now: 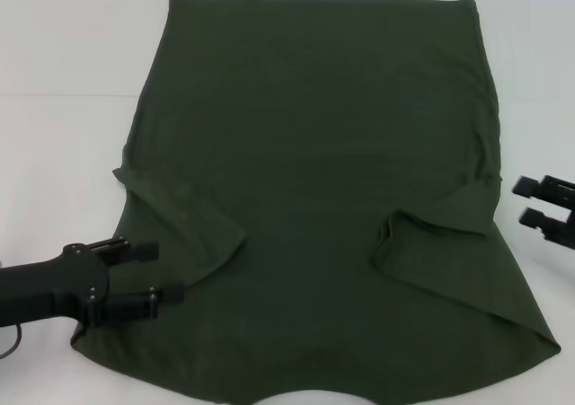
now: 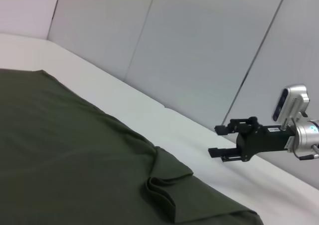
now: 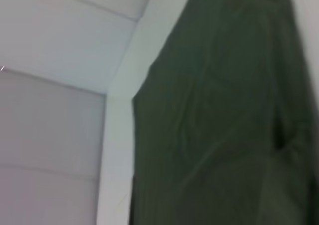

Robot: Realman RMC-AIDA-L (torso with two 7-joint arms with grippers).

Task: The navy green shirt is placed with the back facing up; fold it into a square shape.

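The navy green shirt [image 1: 314, 180] lies spread flat on the counter [image 1: 63, 145], plain side up, covering most of the middle of the scene. It is a soft, matte knit in dark olive, with faint ripples across the body and no print showing. Its straight hem runs along the far edge; the body widens toward the near side, where the neck curve dips at the bottom edge of the head view. Both short sleeves are folded inward over the body: the left sleeve [image 1: 184, 221] lies as a flat slanted flap, and the right sleeve [image 1: 431, 234] forms a puckered, thicker fold with a raised crease. In the left wrist view that right-side fold [image 2: 167, 182] stands up as a small bunched ridge of cloth.

The left gripper [image 1: 148, 272] hovers at the near left, over the shirt's left edge just near of the folded sleeve, its black jaws set fully apart with nothing between them. The right gripper [image 1: 537, 203] sits at the right edge of the scene, off the cloth beside the shirt's right side; its two dark jaws are likewise parted and hold nothing, as the left wrist view [image 2: 227, 141] also shows.

The counter is smooth, white and matte. Behind it, pale grey wall panels [image 2: 199, 45] with thin vertical seams enclose the space.
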